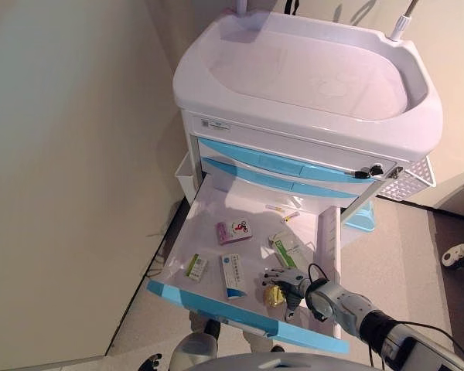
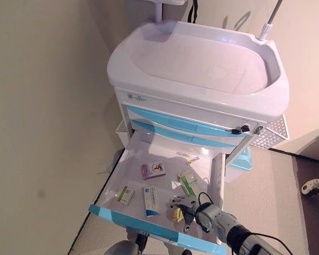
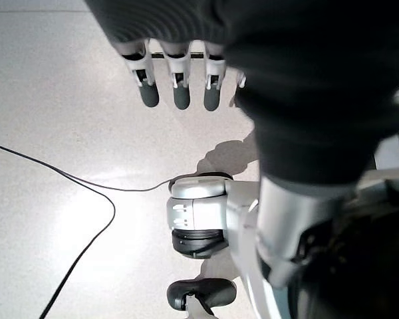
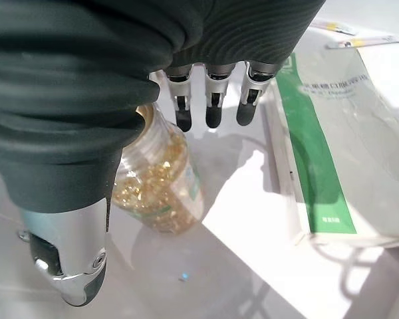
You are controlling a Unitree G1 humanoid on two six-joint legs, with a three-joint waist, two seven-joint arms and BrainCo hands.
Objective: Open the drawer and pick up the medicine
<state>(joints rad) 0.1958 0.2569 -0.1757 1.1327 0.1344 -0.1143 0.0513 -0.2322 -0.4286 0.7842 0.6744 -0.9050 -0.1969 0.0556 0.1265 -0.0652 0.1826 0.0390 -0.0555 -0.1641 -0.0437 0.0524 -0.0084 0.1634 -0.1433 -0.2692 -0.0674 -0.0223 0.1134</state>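
Bottle of yellow capsules stands upright in open drawer, front right, near green-striped packet. Right hand over it, fingers straight, thumb apart, nothing gripped yet. Risk: round bottle tips over as fingers close. Left hand idle over floor, open.

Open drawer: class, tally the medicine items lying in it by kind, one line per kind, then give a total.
Boxes: 3 (pink, small green-and-white, blue-and-white)
White-and-green sachets: 1
Bottles of golden capsules: 1, beside the right hand
Thin tubes at the back: 2
Total: 7
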